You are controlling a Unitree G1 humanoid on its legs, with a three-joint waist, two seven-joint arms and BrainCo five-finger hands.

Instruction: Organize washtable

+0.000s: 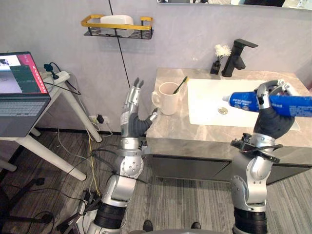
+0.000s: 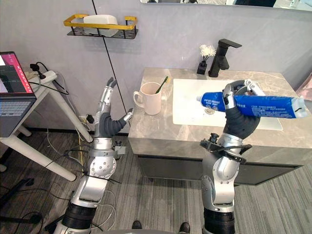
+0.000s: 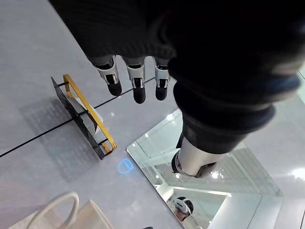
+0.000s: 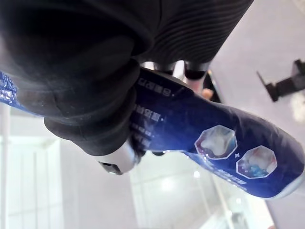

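While the right hand (image 1: 267,97) clamps the toothpaste tube (image 1: 292,104), the mug (image 1: 167,99) stands to its left.

Right of centre, over the sink basin (image 1: 204,117), the fingers curl tight round the blue tube, which lies level, its long axis across the frame and its cap pointing left at the mug, well apart. If the tube belongs in the mug beside the toothbrush (image 1: 179,85), it likely needs tipping upright. The left hand (image 1: 132,114) is nearer the mug, just beside its handle at the countertop (image 1: 195,134) edge, fingers straight, thumb spread, holding nothing. Behind the basin stands the faucet (image 1: 236,57); a wall shelf (image 1: 117,27) hangs upper left.
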